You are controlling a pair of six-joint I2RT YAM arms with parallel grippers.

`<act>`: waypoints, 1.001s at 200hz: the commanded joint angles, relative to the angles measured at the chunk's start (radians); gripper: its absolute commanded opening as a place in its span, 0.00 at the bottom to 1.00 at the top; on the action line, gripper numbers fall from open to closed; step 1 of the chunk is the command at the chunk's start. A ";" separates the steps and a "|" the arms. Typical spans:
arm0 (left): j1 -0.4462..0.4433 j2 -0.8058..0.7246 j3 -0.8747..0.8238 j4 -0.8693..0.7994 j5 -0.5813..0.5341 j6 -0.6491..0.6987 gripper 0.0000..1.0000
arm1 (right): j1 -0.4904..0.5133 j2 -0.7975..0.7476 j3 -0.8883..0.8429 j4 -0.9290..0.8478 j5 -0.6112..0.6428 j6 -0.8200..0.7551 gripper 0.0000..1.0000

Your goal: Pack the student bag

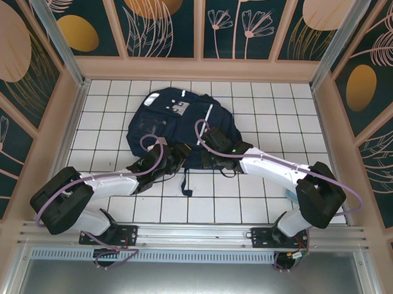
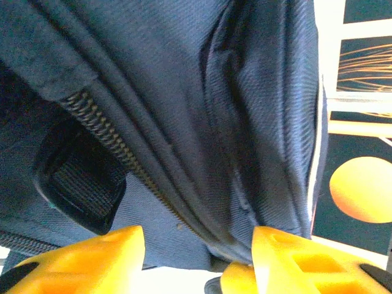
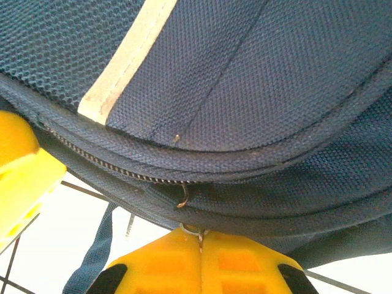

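The student bag [image 1: 178, 124], a navy backpack with a thin white stripe [image 3: 131, 52], lies flat on the white tiled table [image 1: 262, 117]. Both grippers are at its near edge. My right gripper [image 3: 200, 236] is shut, pinching a small metal zipper pull [image 3: 195, 230] just below the zipper line [image 3: 110, 164]; from above it sits at the bag's lower right [image 1: 201, 155]. My left gripper [image 2: 197, 245] is at the bag's lower left [image 1: 173, 154], its yellow fingers [image 2: 92, 257] apart, with a fold of the bag's edge [image 2: 245, 184] reaching down between them. A zipper [image 2: 104, 135] runs diagonally just above.
A dark strap [image 1: 184, 179] trails from the bag toward the near edge. Raised panel walls [image 1: 199, 66] enclose the table on three sides. Bare tiles lie to the left [image 1: 100, 118] and right of the bag. The metal rail [image 1: 193, 234] carries both arm bases.
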 commanded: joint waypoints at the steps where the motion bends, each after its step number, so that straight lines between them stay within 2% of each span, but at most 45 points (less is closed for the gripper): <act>1: 0.001 -0.001 -0.016 0.099 -0.086 0.004 0.51 | 0.000 -0.035 0.003 0.038 -0.006 0.001 0.00; 19: 0.000 -0.005 -0.005 0.076 -0.091 0.014 0.50 | 0.001 -0.036 0.001 0.039 -0.004 0.004 0.00; 37: 0.001 0.014 0.007 0.048 -0.097 0.006 0.41 | 0.000 -0.036 0.005 0.039 -0.004 0.010 0.00; 69: 0.001 0.039 0.003 0.060 -0.113 -0.015 0.36 | 0.000 -0.037 0.013 0.021 0.025 0.021 0.00; 129: 0.030 0.018 -0.007 -0.012 -0.163 0.009 0.00 | -0.022 -0.034 -0.006 -0.103 0.229 -0.011 0.00; 152: 0.051 -0.001 -0.027 -0.034 -0.159 0.035 0.00 | -0.079 -0.071 -0.029 -0.112 0.259 -0.056 0.00; 200: 0.117 -0.048 -0.018 -0.118 -0.127 0.133 0.00 | -0.223 -0.078 -0.023 -0.049 0.228 -0.153 0.00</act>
